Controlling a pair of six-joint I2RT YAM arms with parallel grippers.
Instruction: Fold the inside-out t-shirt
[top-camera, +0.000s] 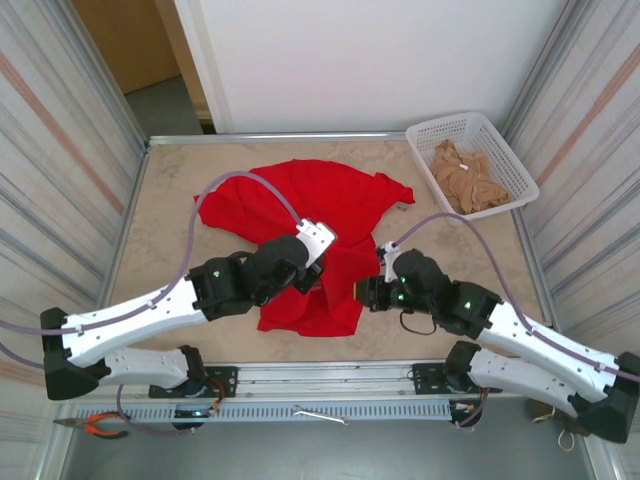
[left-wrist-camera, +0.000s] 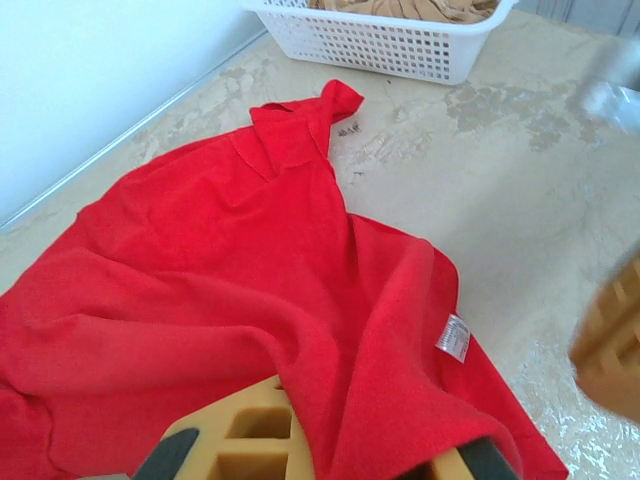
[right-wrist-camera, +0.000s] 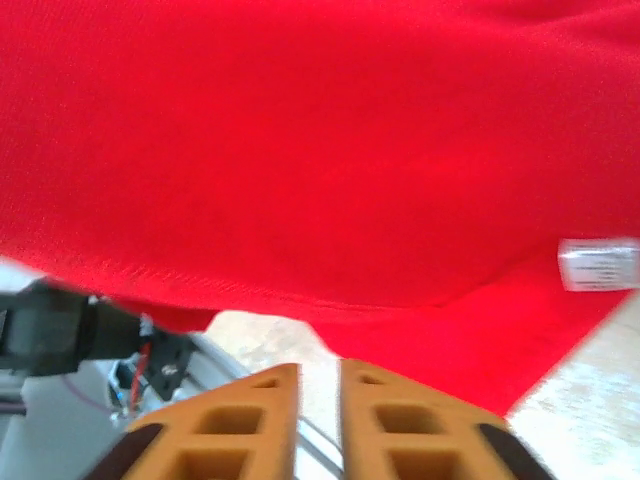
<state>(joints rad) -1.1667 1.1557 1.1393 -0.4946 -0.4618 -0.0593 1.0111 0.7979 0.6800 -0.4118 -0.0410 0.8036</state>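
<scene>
The inside-out t-shirt (top-camera: 330, 200) is bright red and lies crumpled across the middle of the table, one end drawn toward the near edge. My left gripper (top-camera: 318, 262) sits on its near-middle part, shut on a raised fold of the shirt (left-wrist-camera: 200, 270) that runs between the fingers (left-wrist-camera: 250, 435). A small white label (left-wrist-camera: 452, 337) shows on the hem. My right gripper (top-camera: 362, 293) is at the shirt's near right edge. In the right wrist view its jaws (right-wrist-camera: 320, 400) are nearly together with nothing between them, just below the lifted red hem (right-wrist-camera: 320, 150) and label (right-wrist-camera: 598, 265).
A white mesh basket (top-camera: 512, 150) holding tan-beige cloth (top-camera: 465, 175) stands at the far right corner, also seen in the left wrist view (left-wrist-camera: 400, 50). Bare table lies between basket and shirt. Pliers (top-camera: 95, 425) lie on the rail below the table's front edge.
</scene>
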